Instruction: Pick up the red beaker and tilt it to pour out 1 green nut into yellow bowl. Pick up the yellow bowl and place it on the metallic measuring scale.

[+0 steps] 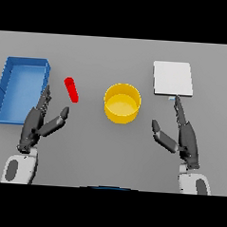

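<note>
A red beaker (71,89) stands on the grey table left of centre, leaning toward the upper left. The yellow bowl (122,103) sits at the middle of the table; I see no nut in it. At the upper right lies the pale metallic scale (172,78). My left hand (37,121) rests open below and left of the beaker, thumb pointing toward it, a short gap between them. My right hand (181,134) is open below the scale, its fingertips near the scale's front edge, right of the bowl.
A blue tray (5,85) stands at the far left, beside my left hand. Bare grey table lies between the two hands in front of the bowl.
</note>
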{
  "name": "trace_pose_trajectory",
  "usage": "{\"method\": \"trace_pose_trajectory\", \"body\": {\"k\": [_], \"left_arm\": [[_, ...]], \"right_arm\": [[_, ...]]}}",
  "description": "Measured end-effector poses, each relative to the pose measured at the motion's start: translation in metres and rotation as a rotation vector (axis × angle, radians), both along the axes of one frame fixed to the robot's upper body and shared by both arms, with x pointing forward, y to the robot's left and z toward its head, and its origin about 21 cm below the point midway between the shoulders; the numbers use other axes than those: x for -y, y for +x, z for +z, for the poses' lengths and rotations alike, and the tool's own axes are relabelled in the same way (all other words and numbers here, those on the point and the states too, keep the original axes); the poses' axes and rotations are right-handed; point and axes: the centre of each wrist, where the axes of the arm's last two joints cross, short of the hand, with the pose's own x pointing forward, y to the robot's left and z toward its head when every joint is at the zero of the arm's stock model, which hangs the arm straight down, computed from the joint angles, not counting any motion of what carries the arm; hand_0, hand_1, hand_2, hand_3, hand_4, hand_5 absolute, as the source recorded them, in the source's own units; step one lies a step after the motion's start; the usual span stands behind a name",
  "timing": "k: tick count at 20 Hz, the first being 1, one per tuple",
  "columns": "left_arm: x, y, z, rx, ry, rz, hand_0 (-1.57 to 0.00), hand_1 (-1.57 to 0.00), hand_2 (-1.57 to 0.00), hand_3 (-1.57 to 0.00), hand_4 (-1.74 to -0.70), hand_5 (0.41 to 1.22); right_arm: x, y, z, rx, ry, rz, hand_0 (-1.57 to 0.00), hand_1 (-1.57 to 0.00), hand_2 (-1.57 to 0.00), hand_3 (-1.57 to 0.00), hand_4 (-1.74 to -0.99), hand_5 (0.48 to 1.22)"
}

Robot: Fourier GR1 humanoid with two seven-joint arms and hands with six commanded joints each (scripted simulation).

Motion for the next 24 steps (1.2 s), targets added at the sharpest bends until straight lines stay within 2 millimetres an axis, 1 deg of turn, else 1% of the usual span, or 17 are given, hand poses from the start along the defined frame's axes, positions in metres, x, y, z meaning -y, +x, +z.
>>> {"method": "trace_pose_trajectory", "body": {"k": [1, 2, 5, 8, 9, 10, 11, 15, 16, 17, 18, 19, 20, 21, 22, 23, 24], "left_arm": [[0.002, 0.001, -0.004, 0.004, 0.004, -0.009, 0.00, 0.00, 0.00, 0.00, -1.11, 0.623], [0.000, 0.008, -0.005, 0.010, 0.011, -0.007, 0.00, 0.00, 0.00, 0.00, -1.12, 0.627], [0.010, 0.026, -0.012, 0.019, 0.015, -0.019, 0.00, 0.00, 0.00, 0.00, -1.15, 0.636], [0.013, 0.045, -0.016, 0.017, 0.025, -0.011, 0.00, 0.00, 0.00, 0.00, -1.15, 0.632], [0.012, 0.052, -0.018, 0.006, 0.029, -0.003, 0.00, 0.00, 0.00, 0.00, -1.15, 0.630], [0.008, 0.059, -0.020, 0.001, 0.028, 0.006, 0.00, 0.00, 0.00, 0.00, -1.15, 0.629], [0.013, 0.062, -0.024, -0.003, 0.023, -0.003, 0.00, 0.00, 0.00, 0.00, -1.16, 0.631], [0.018, 0.083, -0.032, 0.006, 0.012, -0.009, 0.00, 0.00, 0.00, 0.00, -1.19, 0.631], [0.018, 0.087, -0.033, 0.004, 0.021, -0.008, 0.00, 0.00, 0.00, 0.00, -1.21, 0.636], [0.023, 0.089, -0.035, 0.013, 0.027, -0.011, 0.00, 0.00, 0.00, 0.00, -1.22, 0.643], [0.023, 0.096, -0.034, 0.015, 0.035, -0.008, 0.00, 0.00, 0.00, 0.00, -1.23, 0.649], [0.023, 0.100, -0.033, 0.021, 0.052, -0.002, 0.00, 0.00, 0.00, 0.00, -1.24, 0.657], [0.027, 0.103, -0.035, 0.039, 0.065, -0.012, 0.00, 0.00, 0.00, 0.00, -1.25, 0.661], [0.032, 0.105, -0.038, 0.040, 0.067, -0.021, 0.00, 0.00, 0.00, 0.00, -1.26, 0.664], [0.034, 0.111, -0.035, 0.037, 0.074, -0.020, 0.00, 0.00, 0.00, 0.00, -1.26, 0.671], [0.034, 0.114, -0.036, 0.038, 0.081, -0.018, 0.00, 0.00, 0.00, 0.00, -1.26, 0.676], [0.036, 0.121, -0.033, 0.037, 0.085, -0.016, 0.00, 0.00, 0.00, 0.00, -1.26, 0.680]], "right_arm": [[-0.001, -0.002, 0.002, 0.005, -0.010, 0.001, 0.00, 0.00, 0.00, 0.00, -1.130, 0.650], [0.001, 0.002, 0.005, -0.001, -0.016, -0.008, 0.00, 0.00, 0.00, 0.00, -1.143, 0.650], [-0.004, 0.002, 0.001, -0.006, 0.036, 0.007, 0.00, 0.00, 0.00, 0.00, -1.182, 0.655], [0.003, 0.004, 0.002, -0.003, 0.041, 0.005, 0.00, 0.00, 0.00, 0.00, -1.213, 0.664], [0.000, 0.004, 0.001, -0.005, 0.046, 0.020, 0.00, 0.00, 0.00, 0.00, -1.222, 0.667], [0.004, 0.002, -0.001, -0.005, 0.038, 0.015, 0.00, 0.00, 0.00, 0.00, -1.229, 0.667], [0.003, 0.004, 0.000, -0.012, 0.045, 0.012, 0.00, 0.00, 0.00, 0.00, -1.230, 0.666], [0.004, 0.000, 0.003, 0.013, 0.037, 0.012, 0.00, 0.00, 0.00, 0.00, -1.247, 0.672], [0.003, 0.000, 0.000, -0.007, 0.039, 0.009, 0.00, 0.00, 0.00, 0.00, -1.247, 0.673], [0.001, 0.003, 0.001, -0.012, 0.034, 0.005, 0.00, 0.00, 0.00, 0.00, -1.247, 0.675], [0.004, 0.004, 0.001, -0.006, 0.031, 0.003, 0.00, 0.00, 0.00, 0.00, -1.247, 0.679], [0.002, 0.005, 0.004, 0.000, 0.032, 0.008, 0.00, 0.00, 0.00, 0.00, -1.250, 0.683], [0.001, 0.004, 0.003, 0.000, 0.038, 0.016, 0.00, 0.00, 0.00, 0.00, -1.257, 0.686], [0.005, 0.001, 0.005, 0.006, 0.042, 0.012, 0.00, 0.00, 0.00, 0.00, -1.264, 0.690], [0.007, 0.001, 0.005, -0.004, 0.044, 0.009, 0.00, 0.00, 0.00, 0.00, -1.267, 0.692], [0.001, 0.000, 0.003, -0.006, 0.048, 0.010, 0.00, 0.00, 0.00, 0.00, -1.266, 0.692], [0.002, 0.003, 0.006, 0.003, 0.041, 0.009, 0.00, 0.00, 0.00, 0.00, -1.262, 0.691]]}}
